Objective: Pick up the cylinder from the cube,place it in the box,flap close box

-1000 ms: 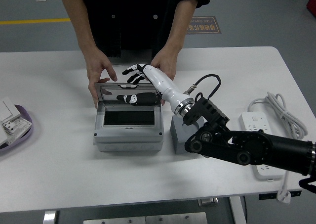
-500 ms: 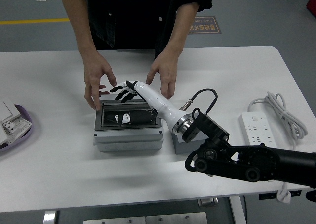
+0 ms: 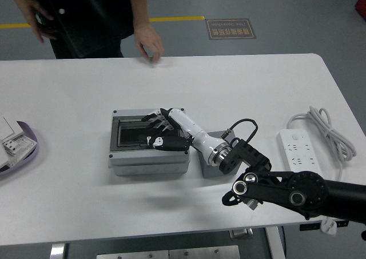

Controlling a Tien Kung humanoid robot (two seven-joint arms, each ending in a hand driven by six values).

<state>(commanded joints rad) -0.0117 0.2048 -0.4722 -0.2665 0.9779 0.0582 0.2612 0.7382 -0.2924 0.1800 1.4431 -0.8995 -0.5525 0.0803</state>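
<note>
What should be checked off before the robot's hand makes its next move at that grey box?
1. Lid of the grey box down flat: ok, it lies closed under the right hand.
2. Right hand's fingers empty: ok, they rest spread on the lid and grip nothing.
3. Cylinder inside the box: cannot tell, the dark lid window shows nothing clearly.
4. Grey cube bare on top: cannot tell, the wrist covers most of it.
5. Person's hand away from the box: ok, it is at the table's far edge.
6. Way back for the arm: ok, the power strip lies off to the right, apart from it.
</note>
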